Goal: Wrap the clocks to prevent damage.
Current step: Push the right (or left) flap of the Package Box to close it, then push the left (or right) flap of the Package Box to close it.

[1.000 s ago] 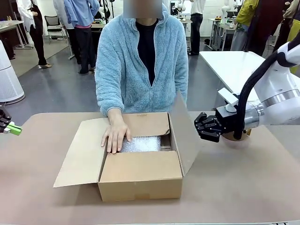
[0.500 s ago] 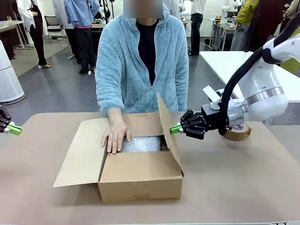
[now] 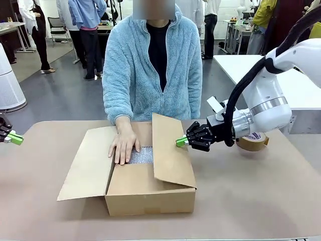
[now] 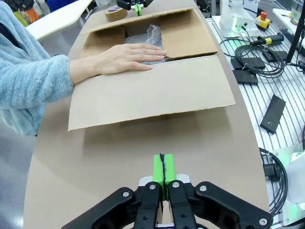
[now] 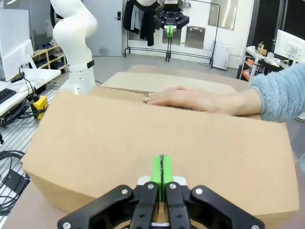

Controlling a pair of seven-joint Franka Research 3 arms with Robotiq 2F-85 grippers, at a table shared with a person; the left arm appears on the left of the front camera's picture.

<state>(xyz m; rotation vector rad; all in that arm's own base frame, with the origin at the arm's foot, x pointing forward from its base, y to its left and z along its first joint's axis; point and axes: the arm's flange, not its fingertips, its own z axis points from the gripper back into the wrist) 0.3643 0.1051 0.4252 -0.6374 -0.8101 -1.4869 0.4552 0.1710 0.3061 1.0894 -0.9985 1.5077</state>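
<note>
- The right pincer (image 3: 181, 142) is closed on nothing, and its tip touches the tilted right flap (image 3: 170, 155) of the cardboard box (image 3: 150, 193).
- The left pincer (image 4: 163, 167) is closed and empty too.
- The bubble-wrapped clocks (image 3: 145, 154) lie inside the box, partly under the person's hand (image 3: 124, 144).

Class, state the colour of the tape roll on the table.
Brown; the tape roll shows best in the front view.

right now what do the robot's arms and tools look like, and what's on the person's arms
The right arm is glossy white with a silver band near the wrist and a black cable alongside. Both the right tool and left tool are black with bright green pads. The person's sleeves are fluffy light-blue fleece.
</note>
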